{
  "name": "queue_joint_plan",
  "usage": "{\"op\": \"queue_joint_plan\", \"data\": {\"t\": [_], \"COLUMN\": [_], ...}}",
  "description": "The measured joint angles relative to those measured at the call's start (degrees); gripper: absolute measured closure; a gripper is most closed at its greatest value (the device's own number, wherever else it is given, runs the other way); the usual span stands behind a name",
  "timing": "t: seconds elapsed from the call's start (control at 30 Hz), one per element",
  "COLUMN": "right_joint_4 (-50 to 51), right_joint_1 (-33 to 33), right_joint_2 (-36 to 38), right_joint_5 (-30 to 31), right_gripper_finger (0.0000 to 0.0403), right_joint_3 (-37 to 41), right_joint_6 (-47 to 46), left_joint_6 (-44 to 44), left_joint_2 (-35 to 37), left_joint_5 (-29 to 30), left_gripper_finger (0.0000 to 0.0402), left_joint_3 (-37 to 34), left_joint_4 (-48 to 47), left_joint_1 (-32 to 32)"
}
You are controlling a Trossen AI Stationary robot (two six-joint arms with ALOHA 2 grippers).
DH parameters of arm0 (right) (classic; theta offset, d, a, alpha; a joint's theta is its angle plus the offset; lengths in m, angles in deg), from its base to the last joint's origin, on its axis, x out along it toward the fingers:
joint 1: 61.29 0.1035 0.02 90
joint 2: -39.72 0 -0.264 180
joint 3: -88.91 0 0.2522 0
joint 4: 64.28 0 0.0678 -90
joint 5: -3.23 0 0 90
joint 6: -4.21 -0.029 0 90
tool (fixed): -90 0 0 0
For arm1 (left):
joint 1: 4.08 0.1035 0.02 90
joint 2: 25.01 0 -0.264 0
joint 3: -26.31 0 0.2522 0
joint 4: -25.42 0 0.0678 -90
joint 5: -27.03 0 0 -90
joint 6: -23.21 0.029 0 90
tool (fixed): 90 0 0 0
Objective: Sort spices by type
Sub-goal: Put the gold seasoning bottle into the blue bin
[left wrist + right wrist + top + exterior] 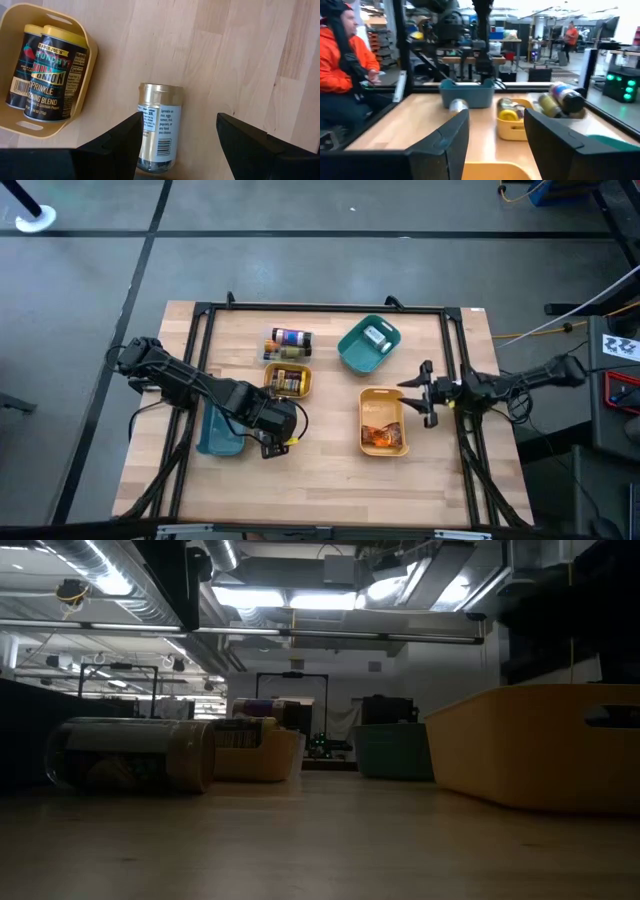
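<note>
A spice jar [159,129] with a gold cap and a white label lies on its side on the bare wood, also seen in the low view [130,755]. My left gripper [178,120] hovers above it, pointing steeply down. It is open, with a finger on either side of the jar and clear of it. In the high view this gripper [272,438] is near the table's middle. Other jars lie in a small yellow tray [288,381], a clear tray [288,342] and a teal tray [368,345]. My right gripper [412,395] is open and level at the larger yellow tray's [383,422] right side, holding nothing.
A blue tray [220,430] stands just left of my left gripper. The larger yellow tray holds orange-brown packets. A dark frame [200,315] runs along the table's edges. Beyond the table's near edge a person in orange [342,55] sits. Bare wood lies along the near edge.
</note>
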Motion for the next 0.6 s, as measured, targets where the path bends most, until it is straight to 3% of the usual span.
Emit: {"op": "queue_joint_plan", "data": {"t": [0.27,0.6], "right_joint_4": [11.3,15.2], "right_joint_1": [-14.5,-16.1], "right_joint_2": [-0.1,0.0], "right_joint_5": [-15.7,-16.8], "right_gripper_finger": [0.0214,0.0214], "right_joint_3": [0.1,0.1], "right_joint_6": [-6.6,-6.3], "left_joint_6": [0.0,0.0], "left_joint_2": [0.0,0.0], "left_joint_5": [0.0,1.0], "left_gripper_finger": [0.0167,0.0167], "left_joint_3": [0.0,0.0], "left_joint_4": [0.0,0.0], "left_joint_1": [0.0,0.0]}}
